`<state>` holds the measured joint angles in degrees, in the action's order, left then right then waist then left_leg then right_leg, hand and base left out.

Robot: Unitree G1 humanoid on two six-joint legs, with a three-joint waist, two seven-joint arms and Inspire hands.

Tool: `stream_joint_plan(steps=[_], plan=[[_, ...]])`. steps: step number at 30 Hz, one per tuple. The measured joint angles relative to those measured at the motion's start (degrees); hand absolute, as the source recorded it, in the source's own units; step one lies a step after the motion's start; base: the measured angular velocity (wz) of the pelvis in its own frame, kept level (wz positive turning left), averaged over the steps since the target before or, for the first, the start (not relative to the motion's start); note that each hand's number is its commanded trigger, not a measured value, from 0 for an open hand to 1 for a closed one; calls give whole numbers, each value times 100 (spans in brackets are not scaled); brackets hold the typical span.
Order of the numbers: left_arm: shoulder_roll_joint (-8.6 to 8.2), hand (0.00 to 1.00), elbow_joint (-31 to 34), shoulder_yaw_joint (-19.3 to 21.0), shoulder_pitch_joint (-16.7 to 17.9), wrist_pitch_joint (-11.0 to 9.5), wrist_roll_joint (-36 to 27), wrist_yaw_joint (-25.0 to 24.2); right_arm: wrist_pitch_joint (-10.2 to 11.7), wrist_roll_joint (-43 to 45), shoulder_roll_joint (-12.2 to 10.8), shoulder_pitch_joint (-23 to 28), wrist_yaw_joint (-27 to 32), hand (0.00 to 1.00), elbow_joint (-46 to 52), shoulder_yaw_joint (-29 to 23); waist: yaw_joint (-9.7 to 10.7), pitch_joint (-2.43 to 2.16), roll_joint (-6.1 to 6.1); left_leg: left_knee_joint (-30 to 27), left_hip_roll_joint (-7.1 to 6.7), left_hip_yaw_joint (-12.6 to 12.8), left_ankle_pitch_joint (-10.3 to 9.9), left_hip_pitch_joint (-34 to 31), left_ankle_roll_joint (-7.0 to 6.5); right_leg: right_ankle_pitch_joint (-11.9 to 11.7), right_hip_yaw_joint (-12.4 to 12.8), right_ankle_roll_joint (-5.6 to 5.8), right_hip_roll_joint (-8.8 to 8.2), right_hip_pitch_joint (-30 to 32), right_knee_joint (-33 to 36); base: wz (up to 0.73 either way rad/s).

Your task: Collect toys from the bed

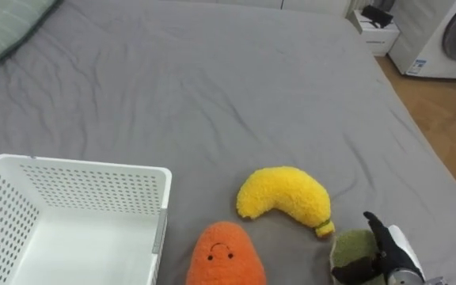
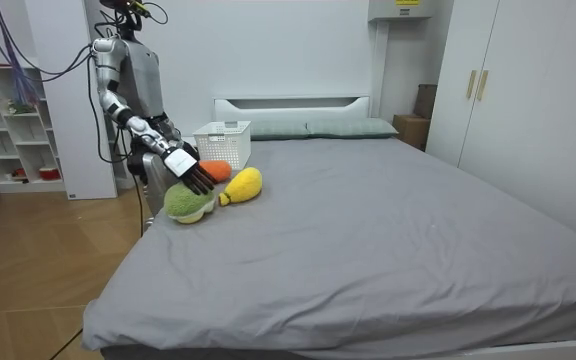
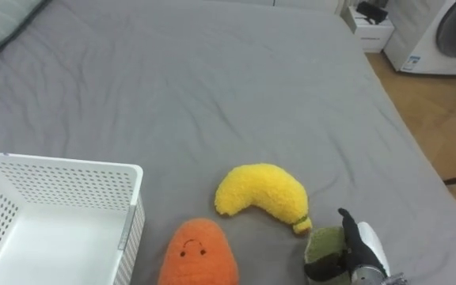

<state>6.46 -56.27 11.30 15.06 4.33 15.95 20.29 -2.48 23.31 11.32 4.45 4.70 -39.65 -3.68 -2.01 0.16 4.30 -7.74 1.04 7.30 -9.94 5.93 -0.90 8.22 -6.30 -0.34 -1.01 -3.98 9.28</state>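
The right robot hand (image 1: 390, 252) has its dark fingers open over the green plush toy (image 1: 353, 252), which lies at the near edge of the bed (image 1: 212, 95), just beside the yellow banana toy (image 1: 285, 198). It should get a deep grip on the soft body before lifting. It should then carry the toy high over the banana and the orange carrot toy (image 1: 224, 255) to the white basket (image 1: 85, 169).

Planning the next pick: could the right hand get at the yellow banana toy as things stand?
Probably yes. The right hand is at the green toy, and the yellow banana toy lies just beside that toy, with nothing on it. The orange toy sits to the banana's other side, out of the way.
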Motion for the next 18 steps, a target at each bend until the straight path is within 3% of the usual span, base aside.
stream_joint_plan(steps=[8, 9, 10, 11, 18], plan=[[-23, 0, 292, 150, 131, 172, 310, -85, -17, 419, 11, -144, -112, 0, -477, -8, -11, -33, 59, 0, -2, -47, -1, 70, 2, -1, -42, -2, 0, -91, -64, 3], [-23, 0, 320, 157, 152, 197, 349, -89, -21, 449, 12, -145, -110, 33, -511, -7, -14, -42, 68, 0, -3, -59, -1, 71, 2, -1, -44, -2, 1, -95, -62, 0], [-23, 0, 355, 157, 179, 211, 368, -89, -22, 474, 12, -148, -107, 74, -565, -8, -14, -57, 73, 0, -4, -89, -1, 74, 2, -2, -45, -3, 2, -101, -63, 3], [-23, 0, 371, 156, 191, 217, 382, -89, -23, 506, 13, -153, -95, 100, -601, -8, -13, -63, 76, 0, -5, -96, -1, 78, 2, -2, -46, -3, 1, -103, -63, 4], [-27, 0, 476, 141, 237, 325, 464, -74, -140, 672, 28, -178, 147, 100, -771, -10, -5, -56, 100, 7, -7, -139, -2, 159, 4, 1, -99, -4, -1, -205, -77, 2]])
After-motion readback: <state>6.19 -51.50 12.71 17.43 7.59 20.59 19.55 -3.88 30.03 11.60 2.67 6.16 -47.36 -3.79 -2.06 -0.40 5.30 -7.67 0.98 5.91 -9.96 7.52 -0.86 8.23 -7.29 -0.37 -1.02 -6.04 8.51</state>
